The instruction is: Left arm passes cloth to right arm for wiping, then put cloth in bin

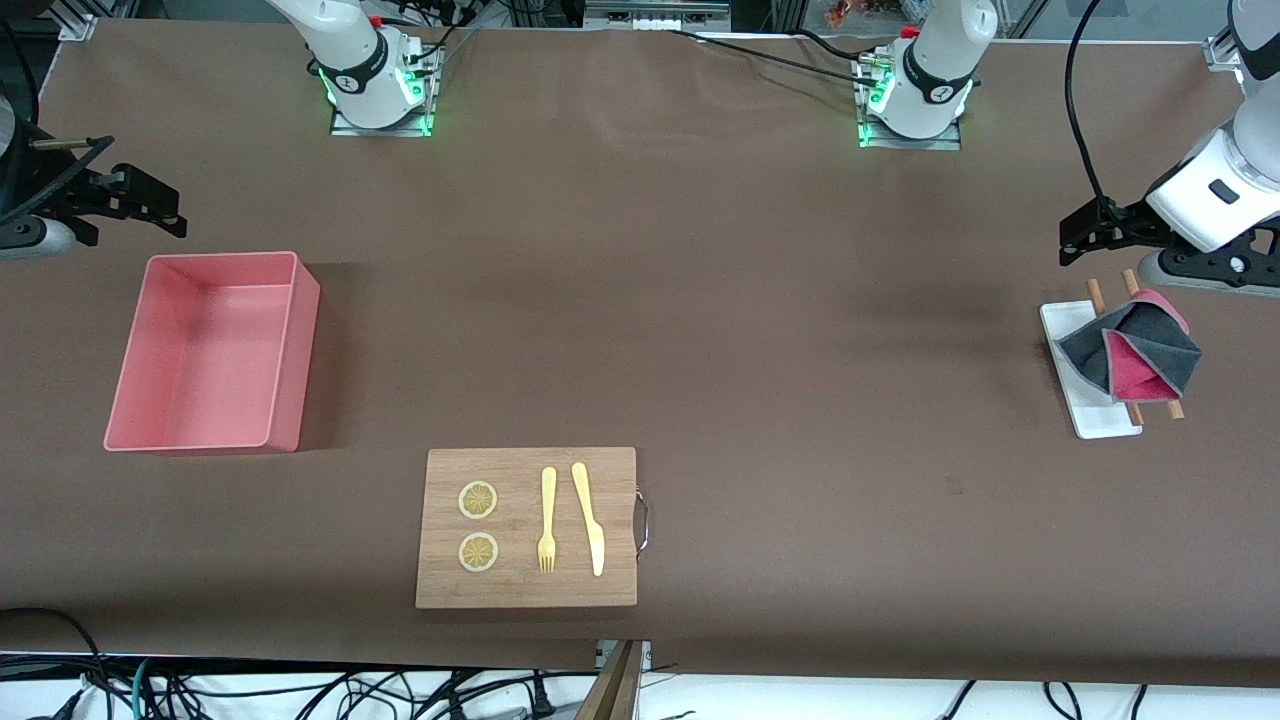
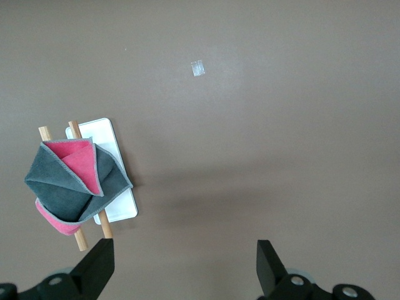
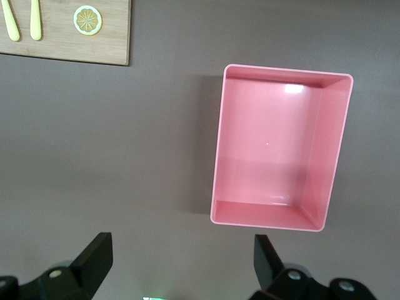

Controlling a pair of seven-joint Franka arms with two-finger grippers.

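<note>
The cloth [image 1: 1130, 350], dark grey with magenta-pink folds, lies bunched on two wooden sticks [image 1: 1096, 295] across a small white tray [image 1: 1095, 405] at the left arm's end of the table. It also shows in the left wrist view [image 2: 72, 184]. My left gripper [image 1: 1088, 236] is open and empty over the bare table beside the tray [image 2: 185, 262]. The salmon-pink bin [image 1: 300, 340] stands empty at the right arm's end and also shows in the right wrist view [image 3: 281, 74]. My right gripper [image 1: 150, 205] is open and empty over the table beside the bin [image 3: 183, 259].
A wooden board [image 1: 450, 580] with two lemon slices [image 1: 478, 500], a yellow fork [image 1: 547, 520] and a knife [image 1: 590, 520] lies near the front camera. Its corner shows in the right wrist view [image 3: 94, 47]. A small bit of tape [image 2: 197, 68] lies on the table.
</note>
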